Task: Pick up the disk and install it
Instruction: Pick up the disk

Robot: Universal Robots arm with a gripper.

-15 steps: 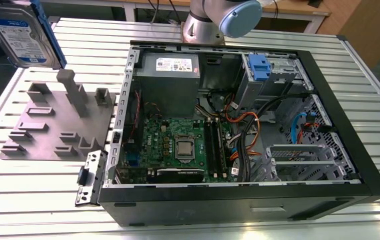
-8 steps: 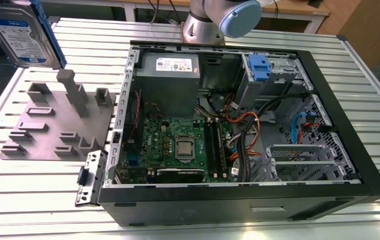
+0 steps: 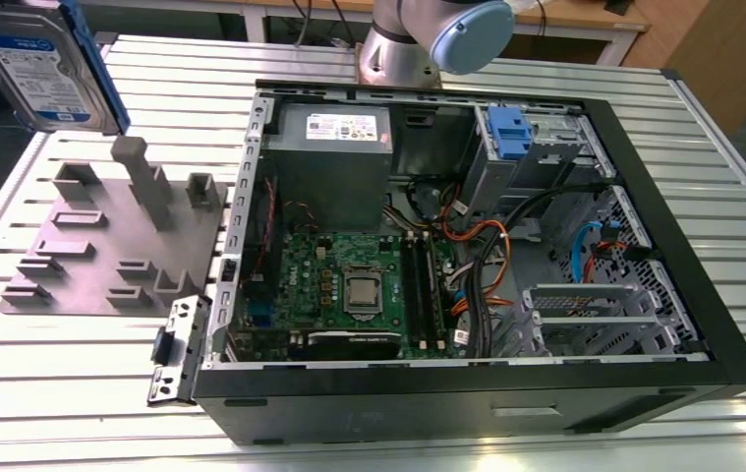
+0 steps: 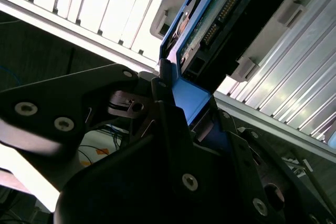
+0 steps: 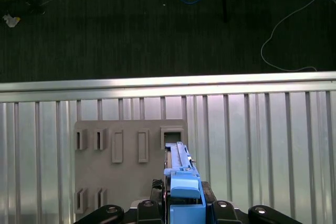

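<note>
Clenching the gripper (image 5: 185, 204) on the blue carrier of the disk (image 3: 45, 64), hanging it edge-down above the grey fixture plate (image 3: 85, 265), near the table's (image 3: 58, 393) far corner at the exterior view's left. Judging the hold narrow (one end only): worth squeezing firmly, moving slowly, holding the disk plumb, steering well apart from the computer case's (image 3: 478, 398) wall.

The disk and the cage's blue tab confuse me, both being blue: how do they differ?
The disk is outside the computer case, held by the gripper; the blue tab sits inside on the drive cage. The disk shows a labelled silver face; the blue tab is plain blue. Both have bright blue plastic.
</note>
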